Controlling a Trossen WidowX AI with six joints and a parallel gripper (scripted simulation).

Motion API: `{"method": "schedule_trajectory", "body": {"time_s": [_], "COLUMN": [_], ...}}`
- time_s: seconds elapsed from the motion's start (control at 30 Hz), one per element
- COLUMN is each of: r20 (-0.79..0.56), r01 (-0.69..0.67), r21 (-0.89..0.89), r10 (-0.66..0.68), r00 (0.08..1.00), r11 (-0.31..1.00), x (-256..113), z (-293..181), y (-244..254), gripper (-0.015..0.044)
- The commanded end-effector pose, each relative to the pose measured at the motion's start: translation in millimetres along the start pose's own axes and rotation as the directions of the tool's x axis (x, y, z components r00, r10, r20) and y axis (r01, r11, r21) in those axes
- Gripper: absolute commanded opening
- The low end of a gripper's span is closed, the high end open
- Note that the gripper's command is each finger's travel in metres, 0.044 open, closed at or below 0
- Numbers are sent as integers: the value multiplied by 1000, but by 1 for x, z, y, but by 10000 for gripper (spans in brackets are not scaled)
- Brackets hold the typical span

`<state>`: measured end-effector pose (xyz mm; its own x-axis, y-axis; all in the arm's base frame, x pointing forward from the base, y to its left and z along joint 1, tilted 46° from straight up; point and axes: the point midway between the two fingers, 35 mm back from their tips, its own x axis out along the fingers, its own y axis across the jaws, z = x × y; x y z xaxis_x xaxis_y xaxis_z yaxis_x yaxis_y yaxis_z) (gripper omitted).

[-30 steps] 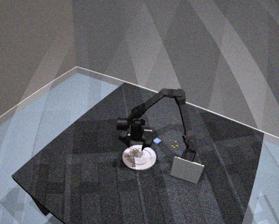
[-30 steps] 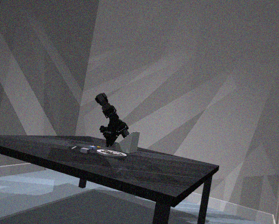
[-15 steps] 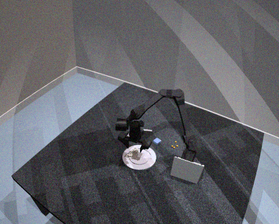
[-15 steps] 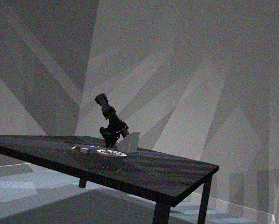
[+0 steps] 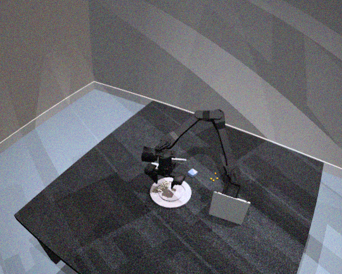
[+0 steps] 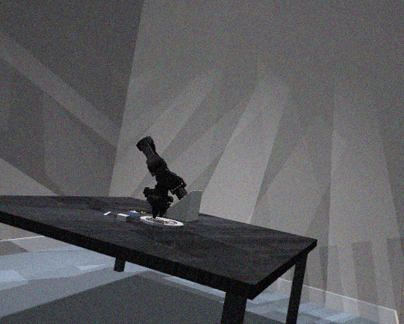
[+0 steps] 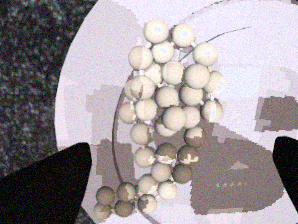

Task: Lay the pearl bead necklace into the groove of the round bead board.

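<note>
The round white bead board (image 5: 171, 204) (image 7: 75, 75) (image 6: 175, 224) lies flat on the dark table. The pearl bead necklace (image 5: 162, 187) (image 7: 167, 96) is a bunched heap of cream beads on one side of the board. In the wrist view it lies across and beside the thin curved line of the groove, with a small tail of beads at the lower left. My gripper (image 5: 164, 184) (image 7: 183, 151) is open with nothing between its fingers. It points down low over the board, one finger on each side of the heap. In the exterior view the heap is too small to make out.
A grey upright block (image 5: 229, 208) (image 6: 189, 210) stands near the arm's base. A blue piece (image 5: 193, 172) (image 6: 134, 213), small yellow balls (image 5: 213, 179) and a thin white bar (image 5: 179, 159) lie behind the board. A white block (image 6: 122, 216) lies beside it.
</note>
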<state>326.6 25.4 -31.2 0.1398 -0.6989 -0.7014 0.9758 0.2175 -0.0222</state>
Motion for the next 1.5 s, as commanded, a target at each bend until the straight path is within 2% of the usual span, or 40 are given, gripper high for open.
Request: {"method": "schedule_trajectory", "body": {"time_s": [0.0,0.37,0.73,1.2,1.47], "r20": [8,10,3,3,6], "r01": [12,15,11,11,13], "r21": [-10,-12,-5,-5,-9], "r10": [-12,-15,-11,-11,-13], "r00": [1000,1000,1000,1000,1000], "r11": [1000,1000,1000,1000,1000], "x": [8,14,12,12,4], "z": [1,1,0,0,0], "y": [-4,-6,-3,-3,-4], "gripper": [380,380,91,0,0]}}
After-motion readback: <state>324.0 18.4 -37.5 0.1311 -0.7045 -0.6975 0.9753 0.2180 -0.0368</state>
